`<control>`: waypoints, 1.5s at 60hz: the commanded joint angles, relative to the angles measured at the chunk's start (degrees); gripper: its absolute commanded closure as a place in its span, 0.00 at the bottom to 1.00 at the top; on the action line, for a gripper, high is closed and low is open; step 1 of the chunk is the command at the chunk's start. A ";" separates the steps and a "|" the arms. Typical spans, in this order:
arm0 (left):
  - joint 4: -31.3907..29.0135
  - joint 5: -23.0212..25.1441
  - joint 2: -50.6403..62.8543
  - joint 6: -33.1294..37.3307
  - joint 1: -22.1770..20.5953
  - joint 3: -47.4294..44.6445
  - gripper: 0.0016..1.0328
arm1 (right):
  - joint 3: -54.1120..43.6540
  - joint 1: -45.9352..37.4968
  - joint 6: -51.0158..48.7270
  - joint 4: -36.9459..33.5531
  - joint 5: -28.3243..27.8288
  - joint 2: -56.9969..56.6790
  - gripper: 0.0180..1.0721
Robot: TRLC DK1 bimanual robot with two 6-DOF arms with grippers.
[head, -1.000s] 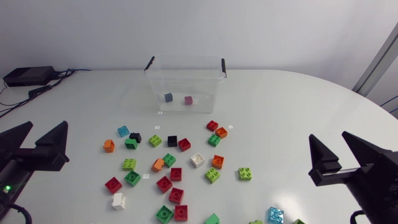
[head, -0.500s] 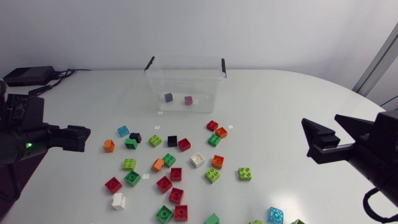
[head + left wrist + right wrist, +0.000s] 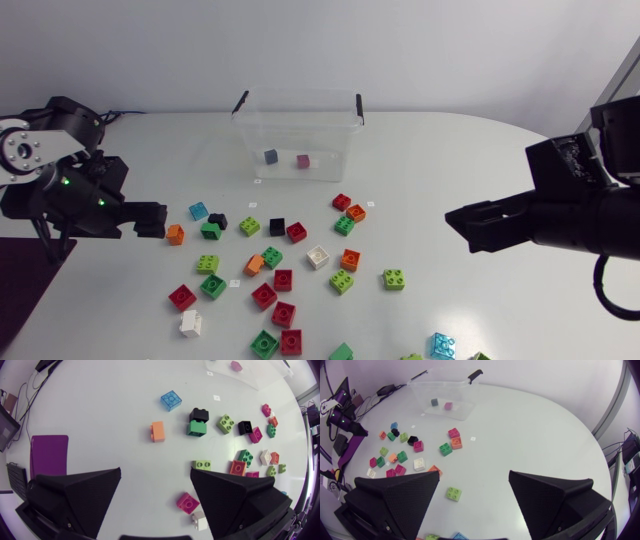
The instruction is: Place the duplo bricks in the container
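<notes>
White table [image 3: 450,180] with a clear container [image 3: 330,140] and many scattered duplo bricks [image 3: 283,280] before it

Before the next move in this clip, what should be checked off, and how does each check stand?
1. Left gripper open and empty: ok.
2. Right gripper open and empty: ok.
3. Container lidless, with room inside: ok; only a grey brick and a pink brick lie in it.
4. Orange brick ahead of the left gripper stands apart from its neighbours: ok.
5. Black brick free of the green brick: not ok; they touch, and whether stacked or abutting I cannot tell.
</notes>
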 commanded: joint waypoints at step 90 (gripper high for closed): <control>5.65 0.99 30.66 -8.61 0.76 11.89 0.77 | -1.70 10.41 -3.55 -1.19 1.06 20.96 0.10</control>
